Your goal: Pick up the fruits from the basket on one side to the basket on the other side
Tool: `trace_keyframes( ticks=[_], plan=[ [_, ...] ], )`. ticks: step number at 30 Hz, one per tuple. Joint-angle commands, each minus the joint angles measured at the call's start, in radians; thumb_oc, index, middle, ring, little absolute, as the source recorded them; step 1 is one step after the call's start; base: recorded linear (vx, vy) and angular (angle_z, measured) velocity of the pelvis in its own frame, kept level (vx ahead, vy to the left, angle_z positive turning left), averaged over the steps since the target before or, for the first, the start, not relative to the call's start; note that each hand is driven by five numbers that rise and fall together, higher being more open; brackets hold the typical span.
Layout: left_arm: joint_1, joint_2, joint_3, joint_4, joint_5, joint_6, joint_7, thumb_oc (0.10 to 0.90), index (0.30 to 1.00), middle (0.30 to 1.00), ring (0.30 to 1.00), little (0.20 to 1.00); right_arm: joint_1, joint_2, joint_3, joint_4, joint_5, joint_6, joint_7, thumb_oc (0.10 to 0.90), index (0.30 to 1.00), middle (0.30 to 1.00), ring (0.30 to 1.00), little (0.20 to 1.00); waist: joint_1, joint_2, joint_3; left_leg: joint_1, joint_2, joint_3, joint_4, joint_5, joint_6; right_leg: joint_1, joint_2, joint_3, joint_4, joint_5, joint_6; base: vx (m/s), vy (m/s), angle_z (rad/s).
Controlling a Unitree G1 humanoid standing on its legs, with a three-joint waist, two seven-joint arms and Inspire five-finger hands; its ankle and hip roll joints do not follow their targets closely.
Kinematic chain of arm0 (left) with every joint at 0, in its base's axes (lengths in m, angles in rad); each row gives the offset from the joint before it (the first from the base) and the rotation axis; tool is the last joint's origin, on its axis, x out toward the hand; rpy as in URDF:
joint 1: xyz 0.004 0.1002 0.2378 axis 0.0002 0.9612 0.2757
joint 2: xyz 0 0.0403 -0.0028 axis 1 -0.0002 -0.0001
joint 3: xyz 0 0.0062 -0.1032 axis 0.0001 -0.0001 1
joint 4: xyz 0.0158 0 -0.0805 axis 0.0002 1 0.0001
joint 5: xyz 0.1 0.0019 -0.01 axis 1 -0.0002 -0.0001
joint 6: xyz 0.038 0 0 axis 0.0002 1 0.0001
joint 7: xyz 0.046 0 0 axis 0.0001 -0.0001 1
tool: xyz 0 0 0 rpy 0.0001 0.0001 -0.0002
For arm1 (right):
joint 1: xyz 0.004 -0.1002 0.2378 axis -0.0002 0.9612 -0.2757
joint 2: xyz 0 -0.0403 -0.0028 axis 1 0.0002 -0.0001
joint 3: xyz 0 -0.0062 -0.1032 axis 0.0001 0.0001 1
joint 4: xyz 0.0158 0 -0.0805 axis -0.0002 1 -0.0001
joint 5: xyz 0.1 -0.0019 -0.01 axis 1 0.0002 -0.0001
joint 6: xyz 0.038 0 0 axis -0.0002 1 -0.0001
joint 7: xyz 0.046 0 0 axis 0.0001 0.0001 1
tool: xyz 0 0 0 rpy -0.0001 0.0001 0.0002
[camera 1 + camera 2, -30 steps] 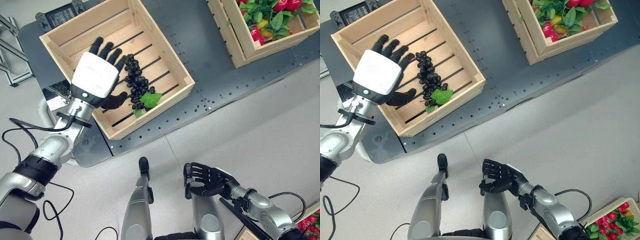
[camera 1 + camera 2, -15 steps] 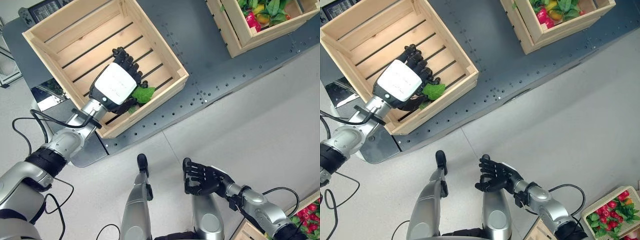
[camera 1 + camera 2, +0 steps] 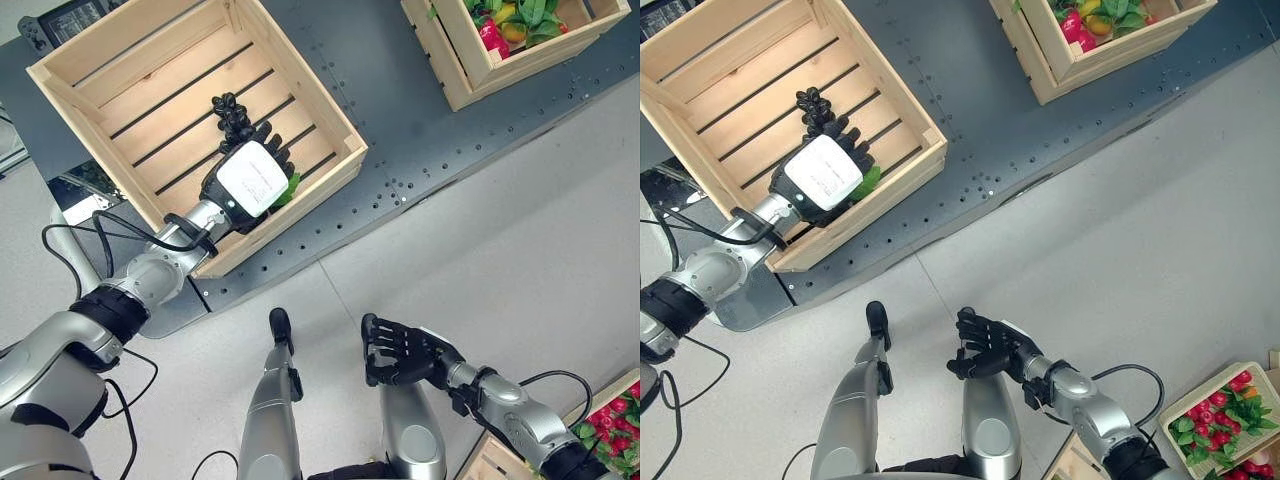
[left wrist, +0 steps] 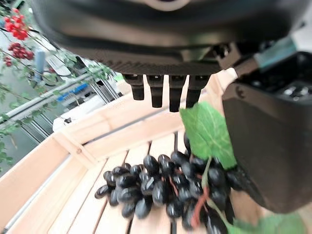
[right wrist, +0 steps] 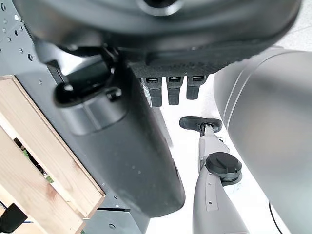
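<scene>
The left hand (image 3: 250, 180) has come down into the near corner of the empty-looking crate (image 3: 95, 85) and now covers the grapes (image 4: 161, 187). Its fingers are open over the bunch, which lies on the slats; they do not grip it. The right hand (image 3: 400, 352) hangs low, loosely curled, holding nothing.

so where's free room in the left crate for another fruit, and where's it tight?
Free: the slats of the left crate along its far wall and far-left corner, beyond the grapes. Tight: the near-right corner, where the left hand covers the grapes and leaf. The right crate is packed with fruit and leaves.
</scene>
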Motion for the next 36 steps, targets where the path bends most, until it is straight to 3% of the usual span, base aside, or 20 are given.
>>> trace_keyframes(
  ticks=[1,10,16,20,21,22,23,24,36],
  plan=[
    [-0.14,-0.013,0.038,0.02,0.052,0.105,-0.047,0.8,0.9,0.9,0.9,0.9,-0.028,-0.006,0.026,-0.051,0.06,-0.035,-0.025,0.8,0.9,0.9,0.9,0.9,0.001,-0.017,-0.005,-0.023,0.026,0.037,0.195,-0.16,-0.043,-0.017,0.0,-0.003,-0.084,0.14,0.002,0.0,0.0,0.0],
    [-0.139,-0.04,0.038,0.037,0.078,0.211,-0.156,0.8,0.9,0.9,0.9,0.9,-0.042,0.01,0.035,-0.045,0.084,-0.047,-0.051,0.8,0.9,0.9,0.9,0.9,0.01,-0.028,-0.005,-0.033,0.019,0.033,0.184,-0.158,-0.039,-0.029,0.003,-0.012,-0.09,0.148,0.008,0.0,0.0,0.0],
    [-0.131,-0.066,0.049,0.091,0.029,0.282,-0.162,0.8,0.9,0.9,0.9,0.9,-0.053,0.026,0.042,-0.03,0.088,-0.055,-0.072,0.8,0.9,0.9,0.9,0.9,0.014,-0.038,-0.005,-0.041,0.018,0.031,0.189,-0.161,-0.038,-0.04,0.005,-0.016,-0.085,0.153,0.01,0.0,0.0,0.0],
    [-0.131,-0.081,0.056,0.135,0.026,0.295,-0.153,0.8,0.9,0.9,0.9,0.9,-0.062,0.036,0.046,-0.015,0.096,-0.062,-0.073,0.8,0.9,0.9,0.9,0.9,0.017,-0.045,-0.005,-0.045,0.019,0.03,0.186,-0.16,-0.037,-0.042,0.007,-0.019,-0.088,0.157,0.012,0.0,0.0,0.0],
    [-0.13,-0.083,0.056,0.137,0.029,0.295,-0.154,0.671,0.707,0.707,0.707,0.707,-0.062,0.037,0.046,-0.014,0.096,-0.062,-0.072,0.8,0.9,0.9,0.9,0.9,0.017,-0.046,-0.005,-0.046,0.019,0.03,0.187,-0.16,-0.036,-0.043,0.007,-0.019,-0.088,0.158,0.012,0.0,0.0,0.0],
    [-0.13,-0.086,0.058,0.152,0.032,0.289,-0.142,0.505,0.458,0.458,0.458,0.458,-0.063,0.04,0.047,-0.01,0.096,-0.064,-0.07,0.8,0.9,0.9,0.9,0.9,0.018,-0.047,-0.005,-0.046,0.018,0.029,0.186,-0.159,-0.035,-0.043,0.007,-0.02,-0.088,0.159,0.012,0.0,0.0,0.0],
    [-0.13,-0.087,0.058,0.153,0.031,0.289,-0.141,0.505,0.458,0.458,0.458,0.458,-0.063,0.04,0.047,-0.009,0.096,-0.064,-0.07,0.8,0.9,0.9,0.9,0.9,0.018,-0.047,-0.005,-0.046,0.018,0.029,0.186,-0.159,-0.035,-0.043,0.007,-0.02,-0.088,0.159,0.012,0.0,0.0,0.0],
    [-0.131,-0.091,0.058,0.161,0.04,0.285,-0.135,0.4,0.3,0.3,0.3,0.3,-0.065,0.043,0.048,-0.011,0.096,-0.061,-0.072,0.8,0.9,0.9,0.9,0.9,0.018,-0.048,-0.005,-0.045,0.018,0.03,0.183,-0.158,-0.035,-0.042,0.008,-0.021,-0.09,0.16,0.012,0.0,0.0,0.0],
    [-0.146,-0.108,0.057,0.223,-0.028,0.236,0.022,0.4,0.3,0.3,0.3,0.3,-0.077,0.056,0.051,0.01,0.093,-0.078,-0.084,0.8,0.9,0.9,0.9,0.9,0.02,-0.048,-0.005,-0.046,0.013,0.028,0.179,-0.158,-0.033,-0.048,0.009,-0.028,-0.088,0.164,0.01,0.0,0.0,0.0]
  ],
)
